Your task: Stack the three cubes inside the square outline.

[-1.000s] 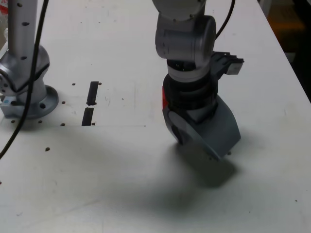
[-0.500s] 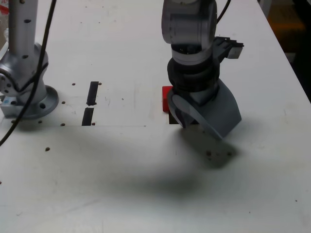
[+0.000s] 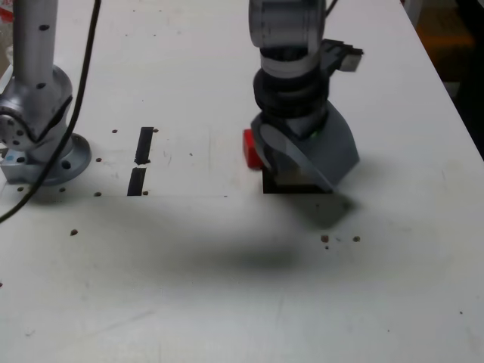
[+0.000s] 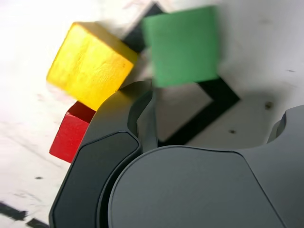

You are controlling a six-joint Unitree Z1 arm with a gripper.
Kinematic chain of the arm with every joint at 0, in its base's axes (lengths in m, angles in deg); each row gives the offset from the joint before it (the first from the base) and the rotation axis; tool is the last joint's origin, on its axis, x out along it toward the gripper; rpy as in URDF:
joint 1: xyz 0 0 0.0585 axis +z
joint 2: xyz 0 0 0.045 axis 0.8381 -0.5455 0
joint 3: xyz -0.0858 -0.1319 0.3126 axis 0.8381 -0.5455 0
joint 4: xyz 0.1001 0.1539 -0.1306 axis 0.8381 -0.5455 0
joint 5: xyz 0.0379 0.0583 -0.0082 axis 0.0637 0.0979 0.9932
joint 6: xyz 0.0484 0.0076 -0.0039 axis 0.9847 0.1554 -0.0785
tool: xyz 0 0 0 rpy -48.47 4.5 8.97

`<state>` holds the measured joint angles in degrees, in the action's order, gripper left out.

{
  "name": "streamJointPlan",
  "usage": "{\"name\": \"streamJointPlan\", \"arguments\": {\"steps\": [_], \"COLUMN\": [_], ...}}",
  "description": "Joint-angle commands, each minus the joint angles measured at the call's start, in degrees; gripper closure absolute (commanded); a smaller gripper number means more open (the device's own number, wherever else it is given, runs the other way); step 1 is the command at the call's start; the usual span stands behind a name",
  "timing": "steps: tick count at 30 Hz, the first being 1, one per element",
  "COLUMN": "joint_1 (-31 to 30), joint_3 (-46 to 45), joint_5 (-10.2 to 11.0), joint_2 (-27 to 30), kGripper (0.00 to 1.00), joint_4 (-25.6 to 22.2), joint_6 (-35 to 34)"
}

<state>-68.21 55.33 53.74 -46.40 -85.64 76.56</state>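
Over the white table (image 3: 189,287), swung toward the exterior view's far side within the last second and hung above the black square outline (image 4: 209,114), the arm (image 3: 291,45) uncovering more of the red cube (image 3: 250,147). Hand (image 3: 306,162) spread wide, holding nothing. In the wrist view: yellow cube (image 4: 90,64) sitting next to the red one just beside the outline, green cube (image 4: 181,45) at the outline's far corner. Nothing stacked inside yet; probably lining up for a pick.

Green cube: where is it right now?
In the wrist view the green cube sits over a corner of the square outline, right beside the yellow cube.
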Motion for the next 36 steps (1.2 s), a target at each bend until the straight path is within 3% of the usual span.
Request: {"name": "streamJointPlan", "arguments": {"steps": [1,11,15,27,36], "joint_1": [1.2,6.0,6.2,6.2,6.1], "joint_3": [-0.8,-3.4,-2.9,0.1,3.7], "joint_5": [0.2,0.7,0.0,-7.2,-11.5], "joint_2": [1.2,2.7,2.8,1.3,-1.1], "kGripper": [0.06,0.06,0.06,0.06,0.06], "joint_4": [0.1,0.3,1.1,2.6,2.6], "joint_6": [0.7,2.8,2.9,5.9,5.9]}}
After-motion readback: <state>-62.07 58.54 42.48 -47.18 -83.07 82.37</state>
